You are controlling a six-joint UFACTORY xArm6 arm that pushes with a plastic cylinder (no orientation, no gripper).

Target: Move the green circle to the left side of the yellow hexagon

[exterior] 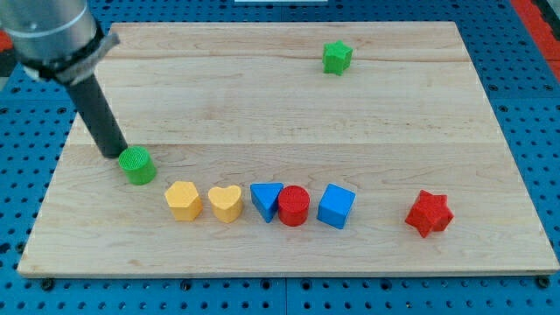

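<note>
The green circle (pixel 136 165) stands near the board's left edge, up and to the left of the yellow hexagon (pixel 183 200). A small gap separates the two. My tip (pixel 111 154) is at the green circle's upper left side, touching it or nearly so. The rod slants up toward the view's top left.
Right of the hexagon runs a row: a yellow heart (pixel 226 204), a blue triangle (pixel 265 200), a red circle (pixel 294 206) and a blue cube (pixel 336 206). A red star (pixel 429 213) sits at the right. A green star (pixel 336 57) sits near the top. The wooden board (pixel 262 105) lies on a blue pegboard.
</note>
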